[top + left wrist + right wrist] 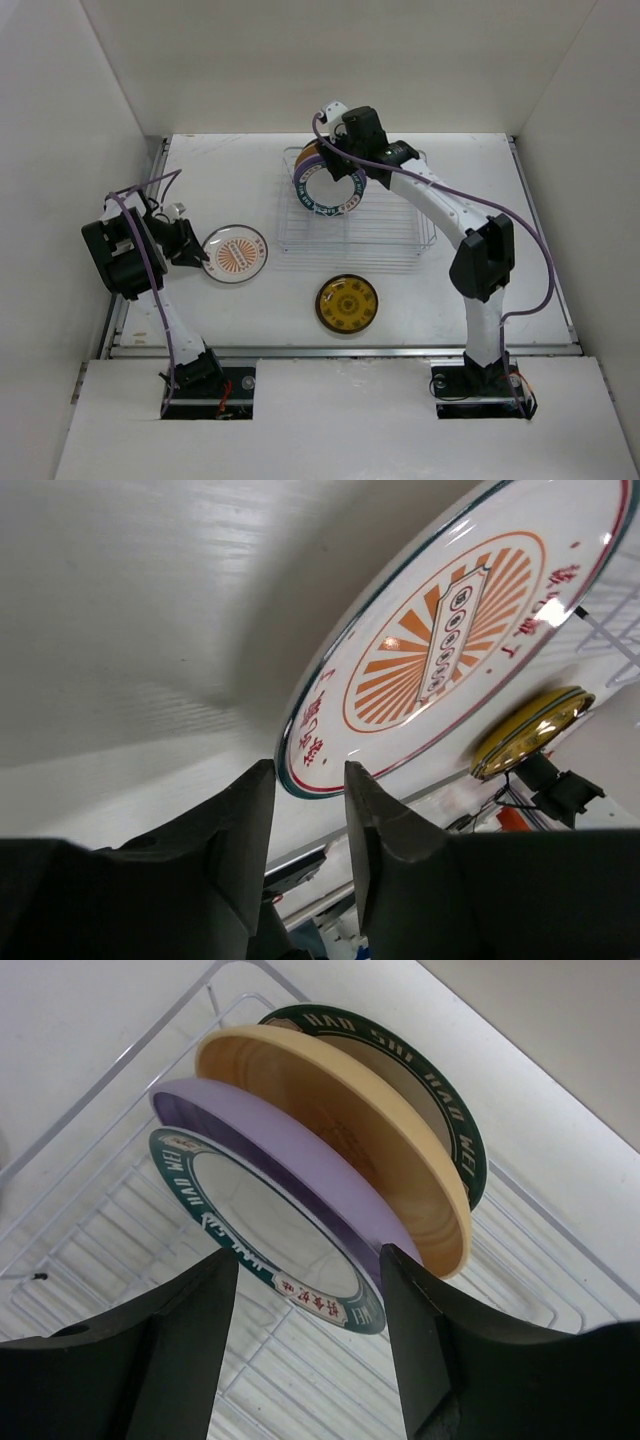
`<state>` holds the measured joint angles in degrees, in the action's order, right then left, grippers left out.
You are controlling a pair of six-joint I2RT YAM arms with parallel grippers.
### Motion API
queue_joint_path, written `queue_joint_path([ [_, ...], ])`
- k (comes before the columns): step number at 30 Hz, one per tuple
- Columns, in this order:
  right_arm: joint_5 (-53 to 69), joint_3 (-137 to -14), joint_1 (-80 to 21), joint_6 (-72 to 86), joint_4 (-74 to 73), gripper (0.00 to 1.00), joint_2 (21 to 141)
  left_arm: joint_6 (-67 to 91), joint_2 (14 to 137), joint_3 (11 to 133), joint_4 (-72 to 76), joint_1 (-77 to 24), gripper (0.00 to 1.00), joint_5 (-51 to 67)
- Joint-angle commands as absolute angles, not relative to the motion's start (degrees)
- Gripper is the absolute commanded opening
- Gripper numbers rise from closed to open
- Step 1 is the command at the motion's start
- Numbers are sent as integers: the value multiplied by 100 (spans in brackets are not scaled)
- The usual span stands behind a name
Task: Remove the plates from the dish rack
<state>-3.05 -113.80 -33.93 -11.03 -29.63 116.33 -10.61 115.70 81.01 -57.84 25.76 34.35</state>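
Two plates lie flat on the table (410,310), out of the rack: the white plate with the orange sunburst (440,650) toward the left edge, and the dark brown plate with the yellow pattern (346,303) near the middle of the near edge, the two well apart. The left jaws sit low at the sunburst plate's left rim, parted by only a narrow gap. Their dark fingers (240,820) frame that rim at the tips, and nothing is pinched between them; whether a tip touches the rim cannot be told. The right jaws are spread wide over the dish rack (400,225), which stands at the middle of the table's far edge. One finger (180,1350) is on each side of the nearest plate standing there, and neither is seen to press on it. Four plates stand on edge in the rack's far-left corner, packed close and leaning together. Nearest the right jaws is the white plate with the dark teal rim (260,1230), then the lilac plate (290,1150), then the plain tan plate (340,1110). Behind them is a plate with a dark green lettered rim (450,1120).
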Motion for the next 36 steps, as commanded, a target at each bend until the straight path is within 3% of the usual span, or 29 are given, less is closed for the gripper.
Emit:
queue_joint_path([
  [1,-185,-11768,-3445,-1239,-2909,65,11839,-932,11558,8279,-5924,2602,31,3252],
  [5,-185,-12059,-3445,-1310,-3076,59,12032,-932,11558,8279,-5993,2602,43,3252],
  [13,-175,-11629,-3498,-1187,-3006,58,11909,-817,10943,8227,-5836,2549,58,2856],
  [14,-176,-11558,-3498,-1134,-2945,58,11761,-817,10890,8227,-5836,2479,59,2769],
  [18,-456,-11224,-3498,-1029,-2698,74,11426,-870,10636,8349,-5897,2146,59,2461],
  [21,-527,-11224,-3498,-1028,-2637,75,11286,-870,10547,8463,-5897,2030,59,2382],
  [23,-527,-11224,-3550,-1028,-2637,75,11216,-870,10416,8542,-5950,1864,59,2382],
  [30,-388,-10793,-3656,-1213,-2592,60,11021,-1124,10301,8981,-6064,987,59,1969],
  [36,-632,-10670,-3709,-1265,-2461,60,11127,-1178,10599,9772,-6345,152,59,1917],
])
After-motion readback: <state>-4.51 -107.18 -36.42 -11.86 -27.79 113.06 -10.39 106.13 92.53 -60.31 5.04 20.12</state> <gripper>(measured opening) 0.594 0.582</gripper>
